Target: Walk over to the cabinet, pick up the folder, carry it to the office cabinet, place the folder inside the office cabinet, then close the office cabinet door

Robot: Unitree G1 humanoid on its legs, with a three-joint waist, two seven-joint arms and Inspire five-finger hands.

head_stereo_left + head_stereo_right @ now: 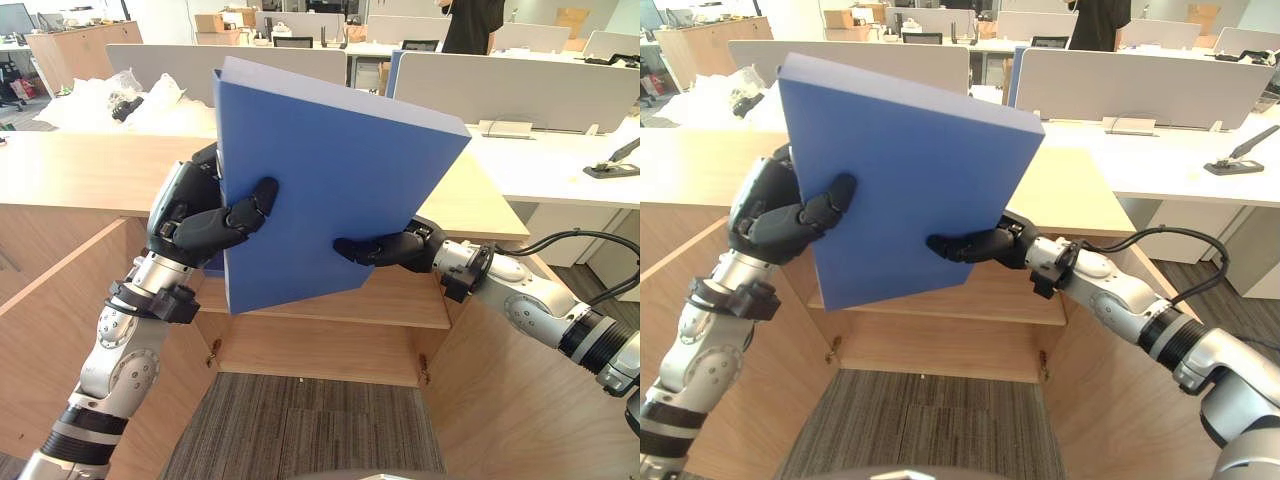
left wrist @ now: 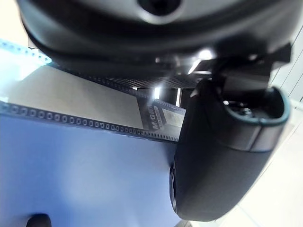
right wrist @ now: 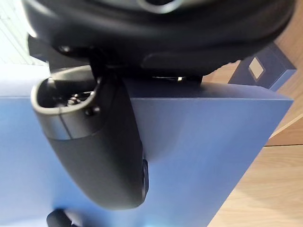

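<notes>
the left hand point(image 1: 205, 228) clamps one edge of the blue folder point(image 1: 330, 180), thumb across its front; the right hand point(image 1: 385, 250) pinches the opposite lower edge. the folder hangs tilted before the open wooden cabinet point(image 1: 400, 300), rising past the cabinet's top.

Little legible text anywhere. The folder point(image 2: 71, 179) has a small dark printed patch point(image 2: 158, 116) on its pale edge strip in the left wrist view, its larger letters reading "M&G". A dark blue box point(image 3: 271, 80) in the right wrist view carries a pale label point(image 3: 258, 68); nothing can be read on it.
</notes>
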